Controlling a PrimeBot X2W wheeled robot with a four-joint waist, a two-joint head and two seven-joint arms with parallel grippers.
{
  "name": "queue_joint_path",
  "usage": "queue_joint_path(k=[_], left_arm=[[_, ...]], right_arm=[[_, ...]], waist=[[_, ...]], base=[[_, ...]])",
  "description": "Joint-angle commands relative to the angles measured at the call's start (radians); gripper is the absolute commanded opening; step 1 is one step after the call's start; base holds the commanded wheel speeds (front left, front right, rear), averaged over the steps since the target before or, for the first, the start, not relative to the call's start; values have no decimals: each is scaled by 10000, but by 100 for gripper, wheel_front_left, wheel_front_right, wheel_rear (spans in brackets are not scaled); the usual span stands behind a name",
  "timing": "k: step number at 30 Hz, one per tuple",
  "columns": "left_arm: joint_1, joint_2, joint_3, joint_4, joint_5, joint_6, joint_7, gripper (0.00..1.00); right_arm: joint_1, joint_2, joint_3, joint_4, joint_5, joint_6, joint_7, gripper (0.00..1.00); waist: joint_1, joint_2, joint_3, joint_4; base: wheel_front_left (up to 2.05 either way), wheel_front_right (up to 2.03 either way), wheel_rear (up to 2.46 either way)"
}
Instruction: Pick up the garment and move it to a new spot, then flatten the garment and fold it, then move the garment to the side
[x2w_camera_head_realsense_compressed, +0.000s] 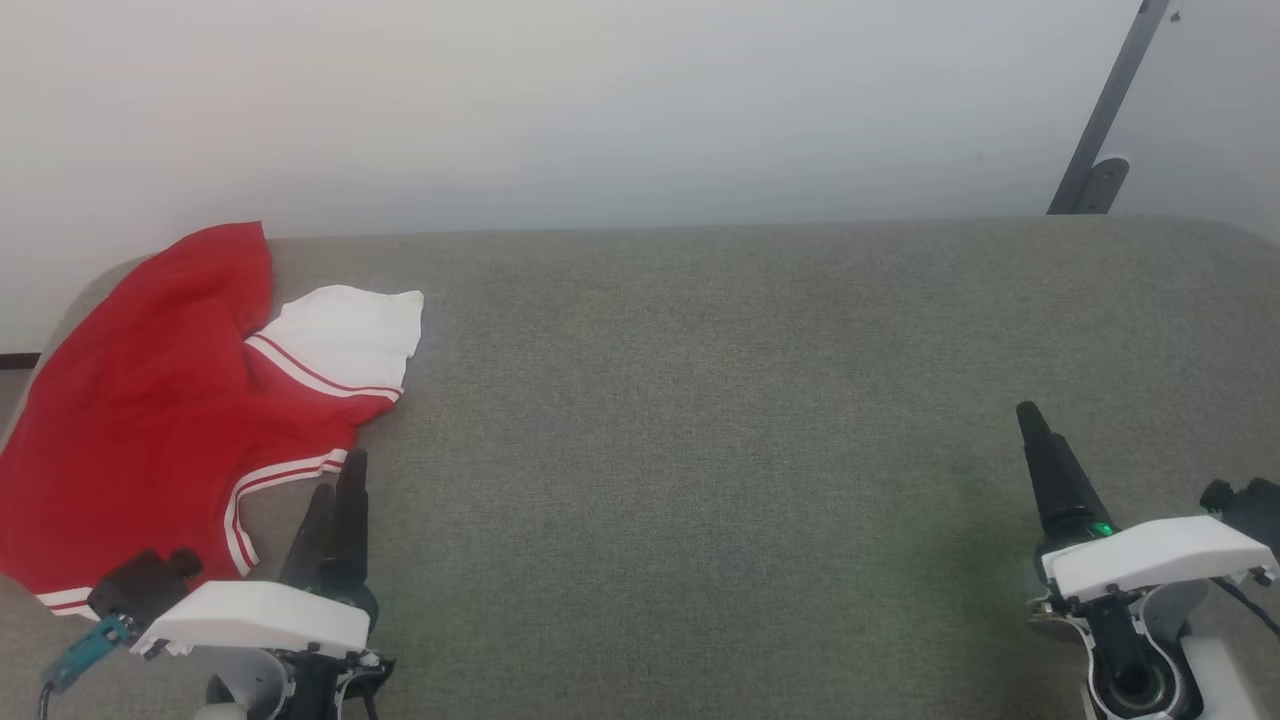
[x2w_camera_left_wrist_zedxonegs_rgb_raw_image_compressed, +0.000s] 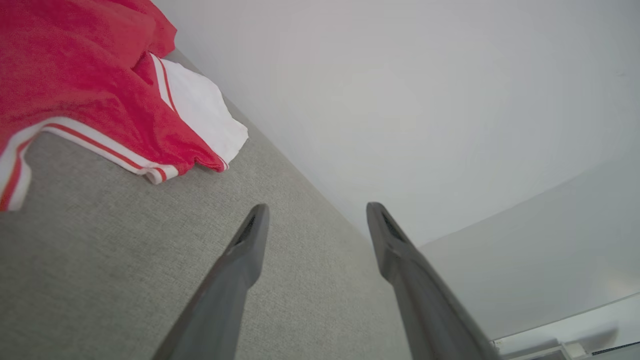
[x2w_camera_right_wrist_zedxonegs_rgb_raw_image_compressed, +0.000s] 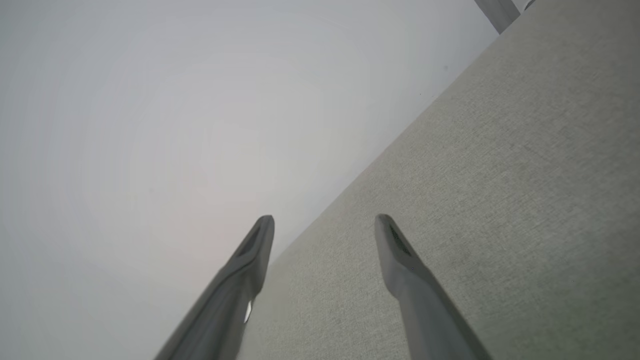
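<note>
The garment (x2w_camera_head_realsense_compressed: 150, 400), a red T-shirt with a white sleeve and red-and-white striped trim, lies rumpled at the far left of the grey fabric surface (x2w_camera_head_realsense_compressed: 720, 400), close to the left edge. In the left wrist view the garment (x2w_camera_left_wrist_zedxonegs_rgb_raw_image_compressed: 90, 85) is at the upper left. My left gripper (x2w_camera_head_realsense_compressed: 340, 475) hovers just right of the garment's striped hem, open and empty, with its fingers (x2w_camera_left_wrist_zedxonegs_rgb_raw_image_compressed: 250, 235) apart. My right gripper (x2w_camera_head_realsense_compressed: 1035, 420) stands far off at the lower right, open, its fingers (x2w_camera_right_wrist_zedxonegs_rgb_raw_image_compressed: 390, 240) apart with nothing between them.
A pale wall (x2w_camera_head_realsense_compressed: 640, 100) rises right behind the surface. A dark grey bracket (x2w_camera_head_realsense_compressed: 1100, 150) leans against the wall at the upper right. The surface's rounded left corner shows just beyond the garment.
</note>
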Motion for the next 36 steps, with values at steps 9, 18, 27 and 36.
queue_joint_path(k=[9, 18, 27, 36], left_arm=[[-211, 283, -357, -175, 1779, 290, -360, 100], [-228, 505, -772, -139, 3116, 694, -654, 100], [-318, 617, -968, 5, 3971, 859, -931, 100], [-323, 723, -1137, -30, 4957, 1038, -1189, 100]], right_arm=[[-445, -158, 122, -24, -2114, 1, -387, 100], [-558, -159, 111, 21, -3651, 2, -685, 100], [-595, -240, 160, 124, -4492, 2, -959, 100], [-658, -352, 297, 249, -5260, 2, -1211, 100]], waist=[[0, -1, -9, 12], [0, -1, -6, 13], [0, -1, -27, 31], [0, -1, -64, 71]], base=[[0, 0, 0], [0, 0, 0], [0, 0, 0], [0, 0, 0]])
